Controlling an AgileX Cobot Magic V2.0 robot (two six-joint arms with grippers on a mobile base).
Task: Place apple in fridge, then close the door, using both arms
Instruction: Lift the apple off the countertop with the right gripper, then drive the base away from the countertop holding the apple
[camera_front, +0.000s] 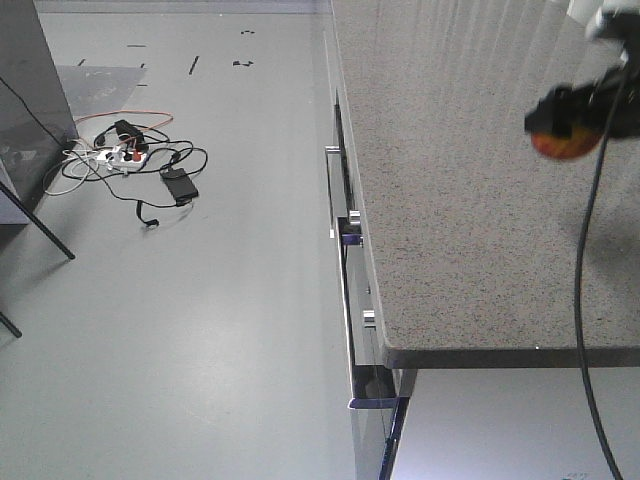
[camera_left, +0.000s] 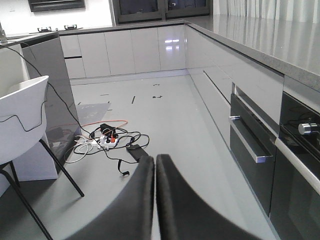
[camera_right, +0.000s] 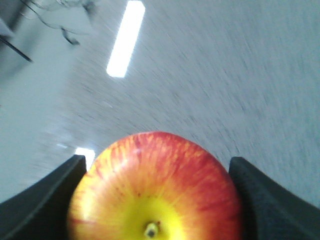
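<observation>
**Apple in the right tool, fridge out of sight, left tool free for the door**

The right tool is clamping the apple, and the pair is hanging above the far right part of the speckled grey surface, clear of its top. In the right wrist view the two dark fingers are pressing on either side of the apple, with its stem end facing the camera and the red-and-yellow skin filling the gap between them. The background there is smearing into streaks.

The left tool is carrying nothing. Its fingers are lying together with only a thin seam showing, and they are pointing out over the open floor toward the tangle of cables.

No white interior, shelf or door bin is showing in any view, so the fridge and its door are not placeable from here. A dark grey panel is standing at the far left, beyond the cables, but I cannot tell whether it is the fridge or a plain cabinet.

As a judgement, the coming move is turning on this: the apple is sitting on the robot's right, over the surface, while the free floor is opening to the left. The right arm is therefore looking like the carrier, and the empty left arm the likely door hand.
</observation>
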